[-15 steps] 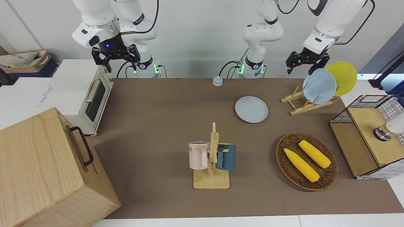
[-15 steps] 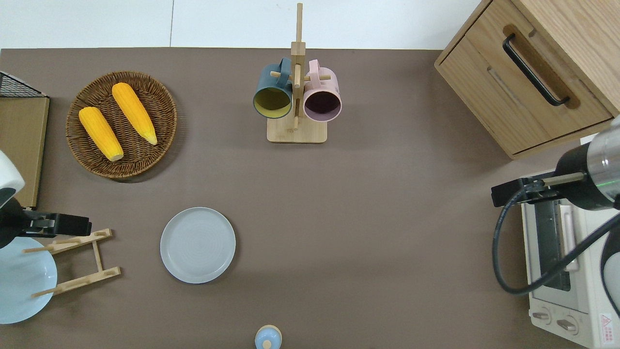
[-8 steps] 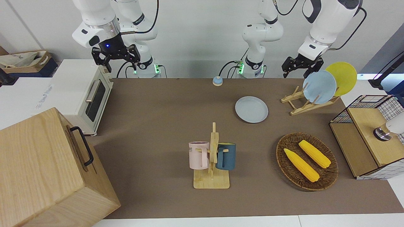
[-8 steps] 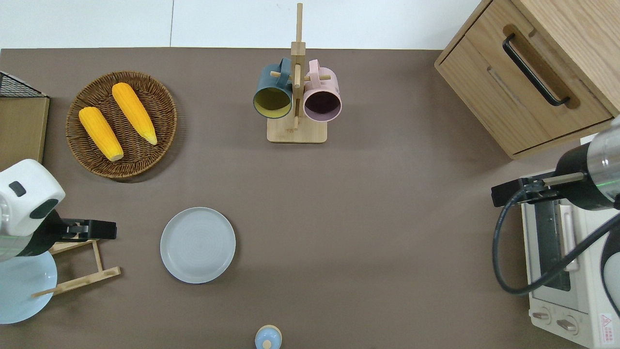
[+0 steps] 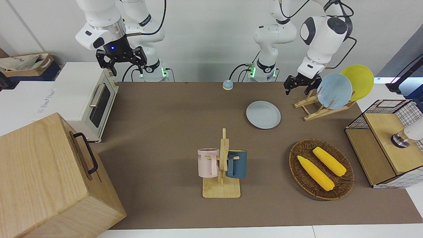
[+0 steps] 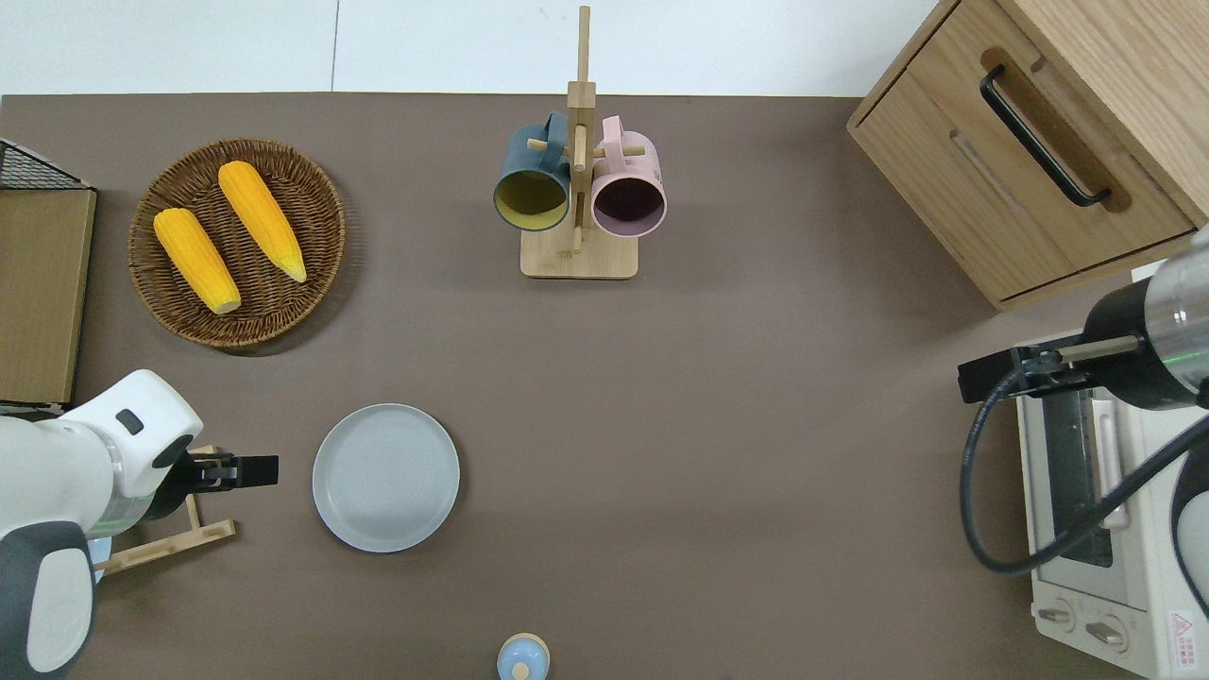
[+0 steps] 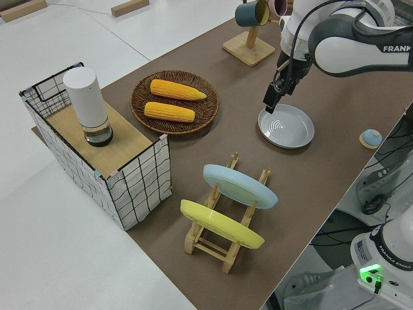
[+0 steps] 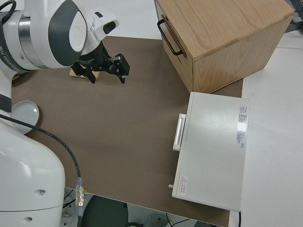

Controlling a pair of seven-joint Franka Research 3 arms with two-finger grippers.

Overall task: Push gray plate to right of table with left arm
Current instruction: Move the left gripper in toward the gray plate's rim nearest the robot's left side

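Left hand point(image 6: 253, 470) hangs just beside the gray plate point(image 6: 385, 477).

gray plate point(image 6: 385, 477) – round, shallow, pale gray-blue, low rim, nothing on it | sits flat and right side up | on the table point(image 6: 756, 425), brown mat, toward the left arm's end, fairly near the robots

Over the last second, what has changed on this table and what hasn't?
The left claw moved from over the dish rack toward the gray plate, coming lower; it now hangs just beside the plate's rim and holds nothing. The plate has not shifted. The right arm is parked as before, and everything else stays put.
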